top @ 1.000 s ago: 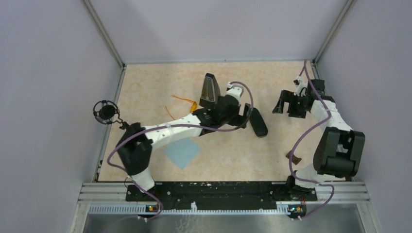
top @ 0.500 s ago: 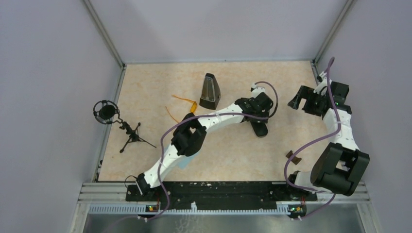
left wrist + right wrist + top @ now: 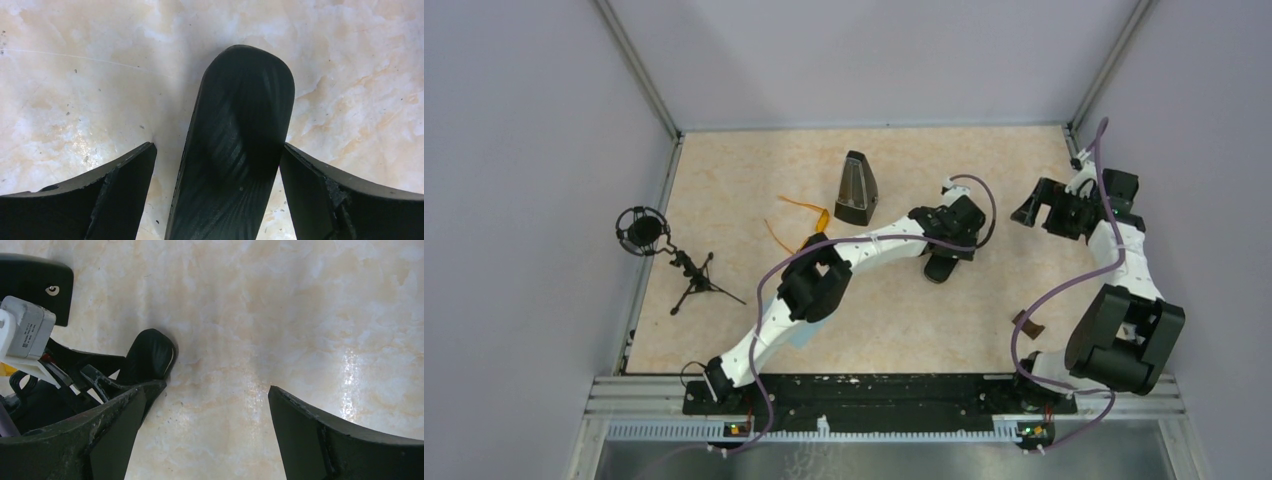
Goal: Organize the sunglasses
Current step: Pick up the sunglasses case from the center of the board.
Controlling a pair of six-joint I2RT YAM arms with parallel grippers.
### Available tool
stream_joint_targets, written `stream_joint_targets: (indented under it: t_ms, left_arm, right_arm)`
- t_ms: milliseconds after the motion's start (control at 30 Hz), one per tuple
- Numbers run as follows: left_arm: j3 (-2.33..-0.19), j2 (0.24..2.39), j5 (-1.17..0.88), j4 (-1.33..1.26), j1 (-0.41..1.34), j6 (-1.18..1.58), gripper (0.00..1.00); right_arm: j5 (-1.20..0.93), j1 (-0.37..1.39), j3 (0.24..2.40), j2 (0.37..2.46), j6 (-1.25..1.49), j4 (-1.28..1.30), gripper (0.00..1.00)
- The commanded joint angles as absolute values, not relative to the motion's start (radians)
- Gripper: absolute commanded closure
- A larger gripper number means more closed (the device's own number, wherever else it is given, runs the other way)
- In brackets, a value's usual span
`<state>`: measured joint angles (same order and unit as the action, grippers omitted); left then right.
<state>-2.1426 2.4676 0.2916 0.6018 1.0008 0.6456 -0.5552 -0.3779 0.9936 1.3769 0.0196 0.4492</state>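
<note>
One black glasses case (image 3: 235,140) lies between the wide-open left pincer's (image 3: 217,147) fingers. The right pincer (image 3: 206,390) gapes empty. One sunglasses (image 3: 820,214), one metronome (image 3: 855,188). No legible writing.

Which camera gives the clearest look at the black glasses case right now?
The left wrist view: the glasses case fills the frame's centre, lying between the open left fingers. The top view shows only an end beneath that arm; the right wrist view catches one rounded end.
</note>
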Motion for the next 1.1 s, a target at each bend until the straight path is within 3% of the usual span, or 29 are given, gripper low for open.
stream_joint_targets:
  t_ms: [0, 433, 1067]
  left_arm:
    - [-2.12, 2.396, 0.333, 0.614, 1.012, 0.585, 0.02]
    - [-2.1, 2.363, 0.268, 0.719, 1.04, 0.341, 0.16]
    - [-2.14, 2.362, 0.123, 0.693, 1.038, 0.25, 0.37]
  right_arm:
    - [-0.6, -0.382, 0.995, 1.39, 0.005, 0.432, 0.07]
    - [-0.622, -0.382, 0.995, 1.413, -0.026, 0.444, 0.08]
    - [-0.64, -0.383, 0.997, 1.438, -0.042, 0.461, 0.08]
